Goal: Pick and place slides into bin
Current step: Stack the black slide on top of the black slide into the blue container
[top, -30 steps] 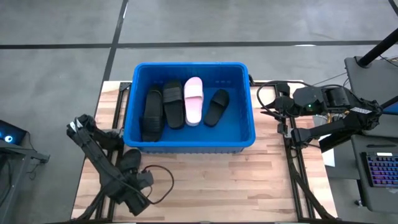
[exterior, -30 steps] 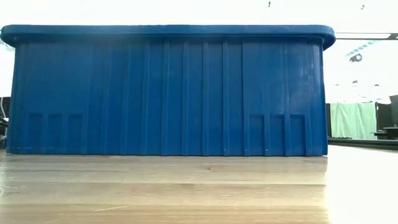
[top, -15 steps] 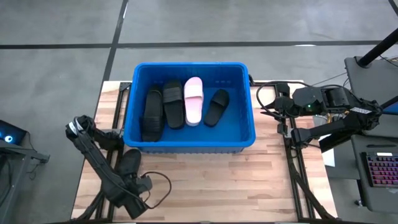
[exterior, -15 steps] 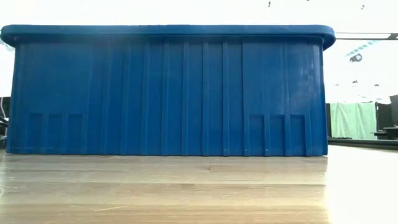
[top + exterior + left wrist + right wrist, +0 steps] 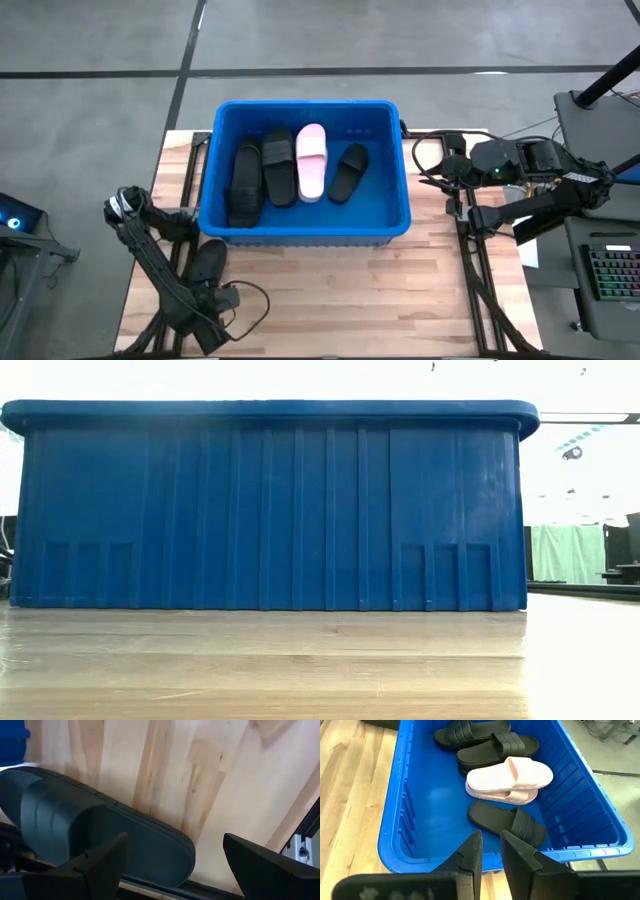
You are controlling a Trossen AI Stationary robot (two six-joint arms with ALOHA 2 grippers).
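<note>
Slides are my work, and one black slide lies on the wooden table at the lower left of the high view, just in front of the bin's near wall. My left gripper sits low beside it with its jaws spread wide and nothing between them; in my left wrist view the same slide fills the lower left, lying just past my fingers. Farther back, the blue bin stands at the upper centre, holding three black slides and a pale pink pair, stacked. My right gripper waits at the bin's right rim, fingers nearly together, holding nothing.
</note>
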